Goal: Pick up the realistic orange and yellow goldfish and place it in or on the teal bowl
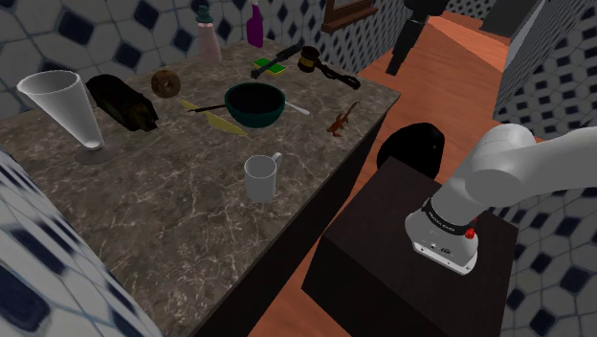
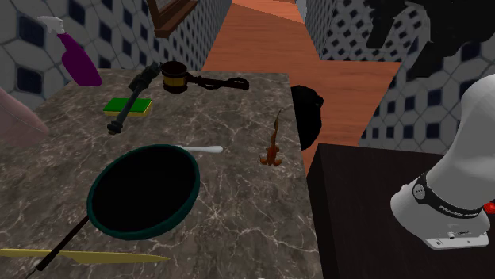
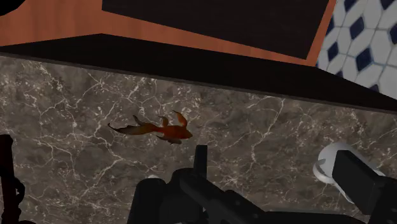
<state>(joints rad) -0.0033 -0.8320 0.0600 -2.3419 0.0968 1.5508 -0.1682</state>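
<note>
The orange and yellow goldfish (image 1: 342,120) (image 2: 274,147) lies flat on the marble counter close to the edge that faces the stand. In the wrist view the goldfish (image 3: 156,129) rests on the marble well beyond my fingers. The dark teal bowl (image 1: 256,117) (image 2: 92,202) stands upright farther in on the counter, apart from the fish. My black gripper (image 1: 402,53) (image 2: 389,32) hangs high above the counter near its edge, open, with nothing between its fingers (image 3: 359,181).
A white mug (image 1: 260,177), a clear cone glass (image 1: 67,105), a dark brown lump (image 1: 122,101), two bottles (image 1: 208,33), a gavel (image 2: 174,77), a green sponge (image 2: 128,105), a white spoon (image 2: 208,148) and a yellow knife (image 2: 79,255) share the counter. A black round object (image 1: 411,148) sits beside the dark stand (image 1: 383,287).
</note>
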